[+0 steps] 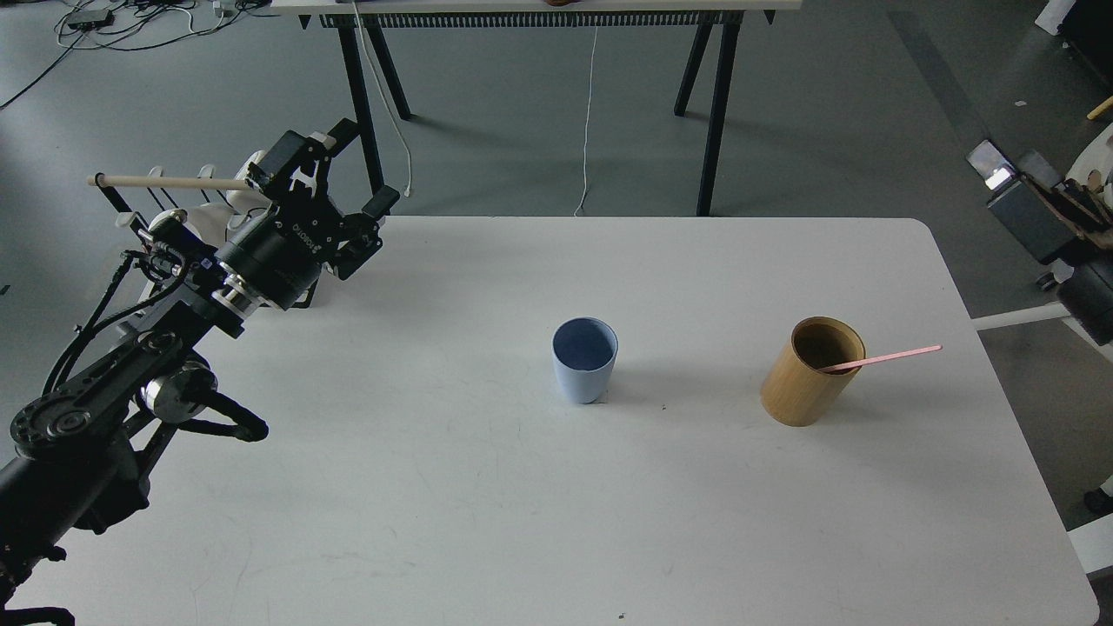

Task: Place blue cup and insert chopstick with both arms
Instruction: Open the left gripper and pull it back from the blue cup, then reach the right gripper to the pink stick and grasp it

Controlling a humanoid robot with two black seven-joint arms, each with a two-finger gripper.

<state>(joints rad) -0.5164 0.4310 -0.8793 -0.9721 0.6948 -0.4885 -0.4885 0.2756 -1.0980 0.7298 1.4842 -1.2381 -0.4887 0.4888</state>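
The blue cup (584, 363) stands upright and empty in the middle of the white table (487, 522). A pale pink chopstick (891, 356) leans out of the tan wooden cylinder holder (809, 382) to the right of the cup, its free end pointing right. My left gripper (365, 169) hangs over the table's back left corner, far to the left of the cup, with its jaws open and nothing between them. My right gripper is in view at the right edge, beyond the table's back right corner.
A mug rack with a beige wooden rod (165, 182) and white mugs (209, 213) stands just behind my left gripper. A black-legged table (539, 17) stands on the floor beyond.
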